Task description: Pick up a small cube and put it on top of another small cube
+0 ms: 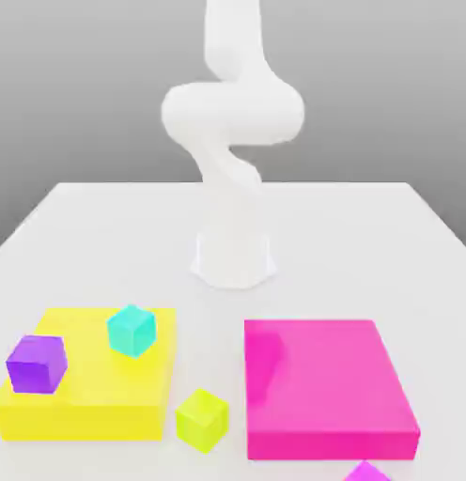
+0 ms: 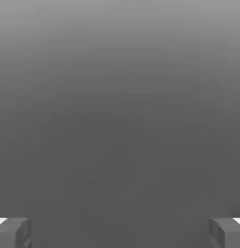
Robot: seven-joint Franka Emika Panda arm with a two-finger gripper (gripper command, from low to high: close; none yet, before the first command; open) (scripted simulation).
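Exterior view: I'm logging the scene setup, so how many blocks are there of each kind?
Small cubes: 4 (purple, teal, yellow-green, magenta at the bottom edge)
Large flat blocks: 2 (yellow, pink)
Total: 6

The arm (image 1: 232,122) runs off the top edge, so its upper part is cut. Magenta cube (image 1: 367,472) is chopped by the bottom edge.

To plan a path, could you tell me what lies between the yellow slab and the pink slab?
In the exterior view, a small yellow-green cube sits on the table between them.
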